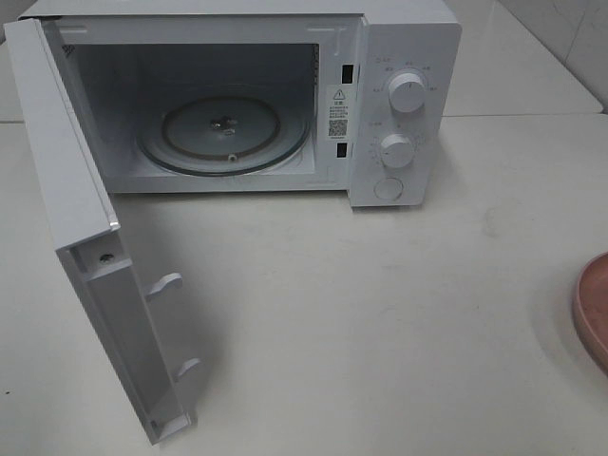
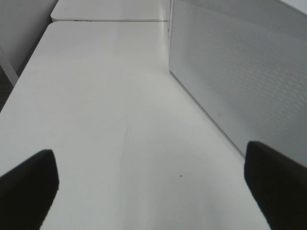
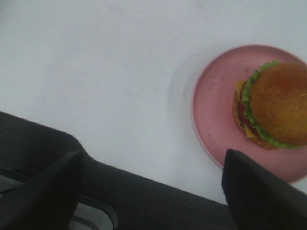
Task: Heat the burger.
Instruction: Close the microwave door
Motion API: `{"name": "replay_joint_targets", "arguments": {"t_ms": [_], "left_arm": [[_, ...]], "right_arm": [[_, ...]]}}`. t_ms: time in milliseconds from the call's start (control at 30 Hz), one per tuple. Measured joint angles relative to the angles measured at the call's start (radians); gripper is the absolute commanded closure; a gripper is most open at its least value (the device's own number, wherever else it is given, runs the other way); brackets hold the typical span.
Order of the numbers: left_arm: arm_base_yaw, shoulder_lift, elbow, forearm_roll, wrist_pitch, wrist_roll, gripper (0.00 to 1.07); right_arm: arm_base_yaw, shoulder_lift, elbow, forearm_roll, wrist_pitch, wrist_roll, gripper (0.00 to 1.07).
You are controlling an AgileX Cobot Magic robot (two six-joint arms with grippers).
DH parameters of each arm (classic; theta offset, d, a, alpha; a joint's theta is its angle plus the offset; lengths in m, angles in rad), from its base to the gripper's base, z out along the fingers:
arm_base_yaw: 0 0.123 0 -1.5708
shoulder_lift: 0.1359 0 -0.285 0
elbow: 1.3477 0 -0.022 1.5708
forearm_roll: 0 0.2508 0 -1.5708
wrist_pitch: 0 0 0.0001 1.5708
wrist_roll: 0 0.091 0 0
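Observation:
The burger, with a brown bun and green lettuce, lies on a round pink plate in the right wrist view. My right gripper hangs open above the white table just beside the plate, one fingertip over the plate's rim, nothing between the fingers. In the exterior high view only the plate's edge shows at the far right; the burger and both grippers are out of that view. My left gripper is open and empty over bare table, next to the microwave's open door.
The white microwave stands at the back with its door swung wide to the front left and a bare glass turntable inside. Two knobs are on its right panel. A dark structure runs below the right gripper.

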Motion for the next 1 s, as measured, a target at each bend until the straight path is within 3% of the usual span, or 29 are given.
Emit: {"name": "replay_joint_targets", "arguments": {"t_ms": [267,433,733,1000], "left_arm": [[0.0,0.0,0.0,0.0,0.0,0.0,0.06],[0.0,0.0,0.0,0.0,0.0,0.0,0.06],[0.0,0.0,0.0,0.0,0.0,0.0,0.06],[0.0,0.0,0.0,0.0,0.0,0.0,0.06]], "right_arm": [[-0.193,-0.162,0.0,0.008,0.0,-0.12,0.31],[-0.229,-0.247,0.024,0.031,-0.003,-0.138,0.31],[-0.236,-0.446,0.186,0.047,-0.086,-0.146,0.31],[-0.311,-0.483,0.22,0.049,-0.166,-0.145,0.31]]}}
